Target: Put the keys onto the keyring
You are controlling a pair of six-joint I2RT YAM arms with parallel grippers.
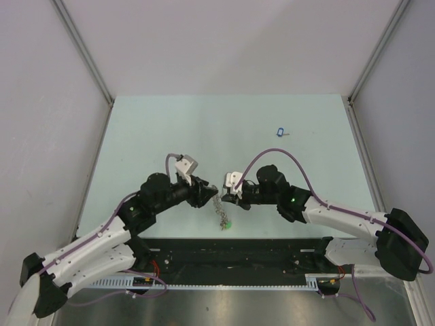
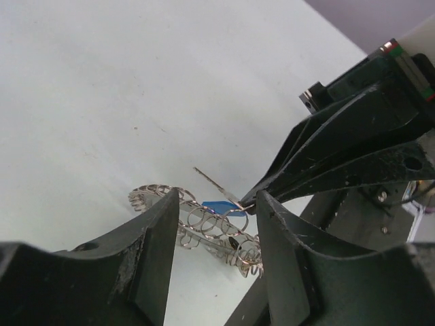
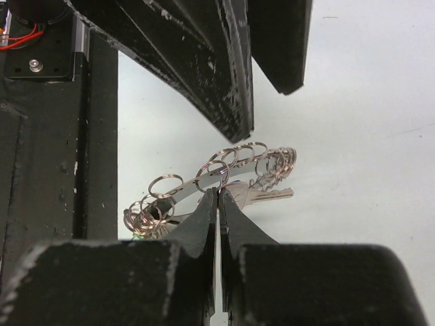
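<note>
The keyring hangs between the two grippers, with a green tag at its near end. My right gripper is shut on one of the keyring's small loops and holds the keyring up by it, with a silver blue-tagged key beside the loop. My left gripper is open, its fingers standing either side of the keyring without touching it. A second blue-tagged key lies on the table at the far right.
The black base rail runs along the near edge, close in front of the keyring. The table is pale green, with white walls on three sides.
</note>
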